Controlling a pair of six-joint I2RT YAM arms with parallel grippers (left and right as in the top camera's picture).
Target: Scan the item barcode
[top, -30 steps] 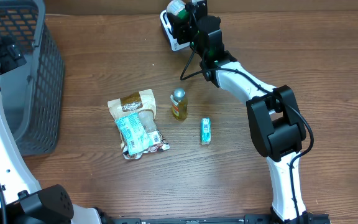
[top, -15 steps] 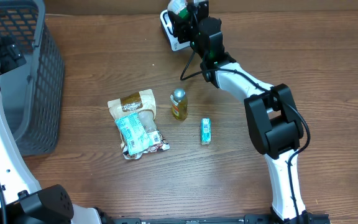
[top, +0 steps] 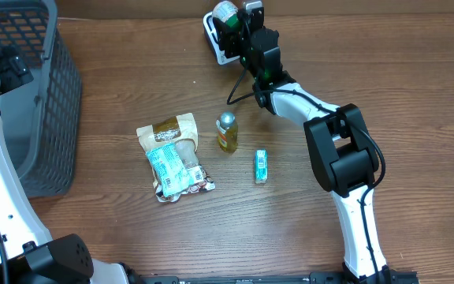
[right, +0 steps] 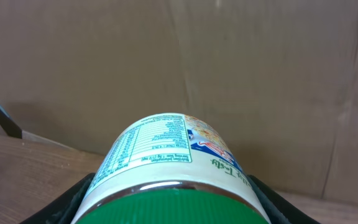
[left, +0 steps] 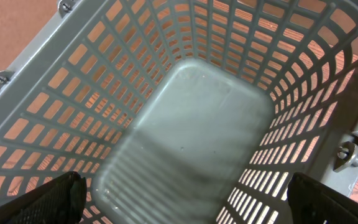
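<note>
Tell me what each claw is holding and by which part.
The right claw grips a green-lidded container by its sides, near the lid. The left claw is open over the grey basket, holding nothing.

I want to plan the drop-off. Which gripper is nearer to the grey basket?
Left. The left gripper hangs open right above the basket, facing its floor. The right gripper is far across the table, at the back edge, holding a green-lidded jar.
</note>
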